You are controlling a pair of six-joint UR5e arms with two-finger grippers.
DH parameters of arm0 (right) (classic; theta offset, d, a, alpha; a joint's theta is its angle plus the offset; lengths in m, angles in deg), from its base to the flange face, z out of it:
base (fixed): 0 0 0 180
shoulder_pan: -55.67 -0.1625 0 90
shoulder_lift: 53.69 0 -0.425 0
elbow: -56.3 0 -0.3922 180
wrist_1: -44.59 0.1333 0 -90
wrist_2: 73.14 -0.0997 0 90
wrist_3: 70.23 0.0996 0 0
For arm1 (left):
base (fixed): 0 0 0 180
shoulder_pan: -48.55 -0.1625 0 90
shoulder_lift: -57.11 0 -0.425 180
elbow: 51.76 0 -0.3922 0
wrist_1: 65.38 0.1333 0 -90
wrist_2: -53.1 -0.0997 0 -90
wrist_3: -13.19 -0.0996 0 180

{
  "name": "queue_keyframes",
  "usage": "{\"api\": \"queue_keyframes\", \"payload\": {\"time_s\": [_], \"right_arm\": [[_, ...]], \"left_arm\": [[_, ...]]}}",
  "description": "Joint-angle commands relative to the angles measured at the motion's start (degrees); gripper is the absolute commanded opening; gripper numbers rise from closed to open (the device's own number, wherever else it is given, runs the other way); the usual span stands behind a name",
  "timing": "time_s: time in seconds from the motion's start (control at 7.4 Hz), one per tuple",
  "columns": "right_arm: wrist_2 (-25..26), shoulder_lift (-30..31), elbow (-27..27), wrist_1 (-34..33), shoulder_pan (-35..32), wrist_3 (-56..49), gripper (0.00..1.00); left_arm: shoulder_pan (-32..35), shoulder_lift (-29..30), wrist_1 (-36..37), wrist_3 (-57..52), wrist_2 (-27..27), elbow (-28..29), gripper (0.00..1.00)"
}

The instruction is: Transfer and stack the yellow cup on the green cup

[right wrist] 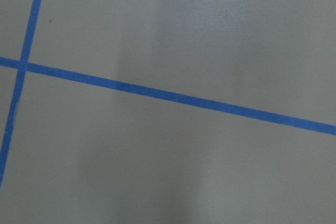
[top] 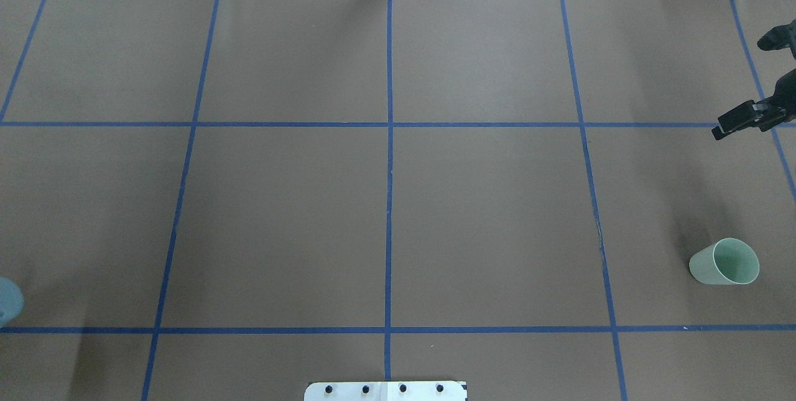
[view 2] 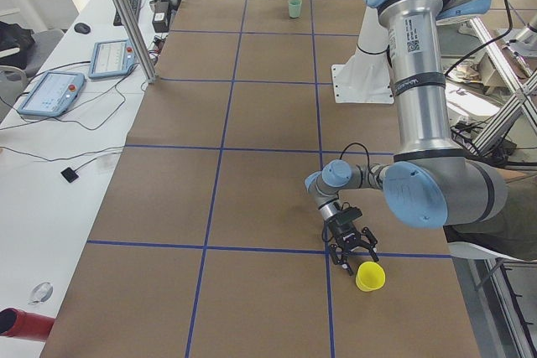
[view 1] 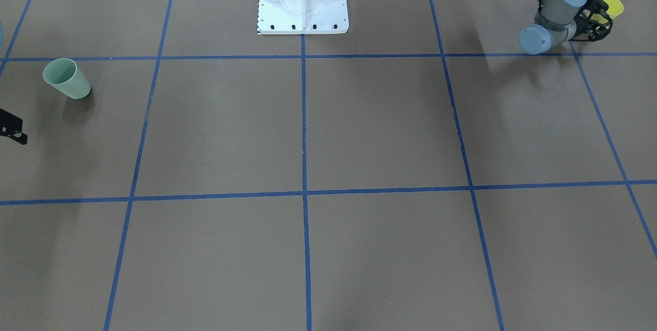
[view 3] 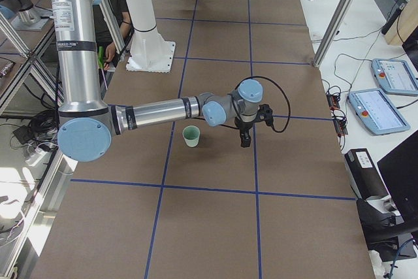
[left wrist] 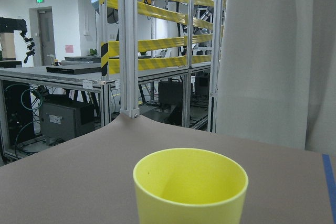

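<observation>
The yellow cup (view 1: pixel 612 5) stands upright on the table near the robot's left end. It fills the lower middle of the left wrist view (left wrist: pixel 190 187). My left gripper (view 1: pixel 600 17) is low over the table, right beside the cup, open and holding nothing. The green cup (top: pixel 725 262) stands upright near the table's right end, and also shows in the front view (view 1: pixel 66 78). My right gripper (top: pixel 743 91) hovers open and empty beyond the green cup, apart from it. The right wrist view shows only bare table and tape.
The brown table (top: pixel 485 221) carries a grid of blue tape lines (top: pixel 389 202). The robot's white base (view 1: pixel 303 0) stands at the middle of the near edge. Tablets and cables (view 2: pixel 67 81) lie on a white bench beyond the table's far edge.
</observation>
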Motion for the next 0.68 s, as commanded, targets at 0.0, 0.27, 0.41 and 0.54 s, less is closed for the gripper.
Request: {"api": "queue_keyframes", "payload": {"time_s": [0.0, 0.27, 0.41, 0.54], "right_arm": [[-0.1, 0.0, -0.1, 0.0, 0.0, 0.0, 1.0], [-0.1, -0.1, -0.3, 0.1, 0.0, 0.0, 1.0], [-0.1, -0.1, -0.6, 0.1, 0.0, 0.0, 1.0], [-0.1, -0.2, -0.7, 0.0, 0.0, 0.0, 1.0]], "left_arm": [[-1.6, -0.4, -2.6, 0.0, 0.1, 2.0, 1.0], [-3.3, -3.0, -4.6, -0.1, 0.1, 2.0, 1.0], [-3.5, -3.6, -4.7, -0.1, 0.1, 2.0, 1.0], [-3.6, -3.6, -5.3, -0.1, 0.1, 2.0, 1.0]]}}
